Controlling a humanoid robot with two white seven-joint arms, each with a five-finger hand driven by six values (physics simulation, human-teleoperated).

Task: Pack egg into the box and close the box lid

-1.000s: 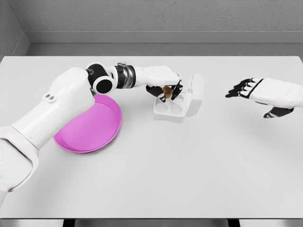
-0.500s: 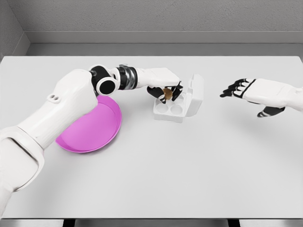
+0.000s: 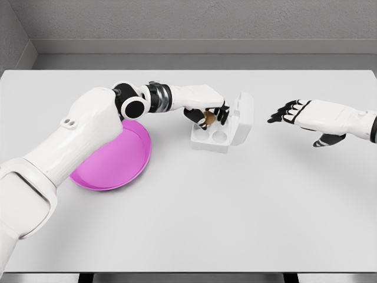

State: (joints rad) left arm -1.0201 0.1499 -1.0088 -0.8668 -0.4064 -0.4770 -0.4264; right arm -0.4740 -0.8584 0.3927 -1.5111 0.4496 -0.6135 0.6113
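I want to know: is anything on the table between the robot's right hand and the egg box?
Head view: only bare table between right hand and box.

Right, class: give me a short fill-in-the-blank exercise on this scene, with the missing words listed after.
1. The left hand holds a brown ____ over the box.
2. The box lid stands ____.
3. The dish left of the box is ____.
4. The right hand holds ____.

Missing words: egg; open; pink; nothing
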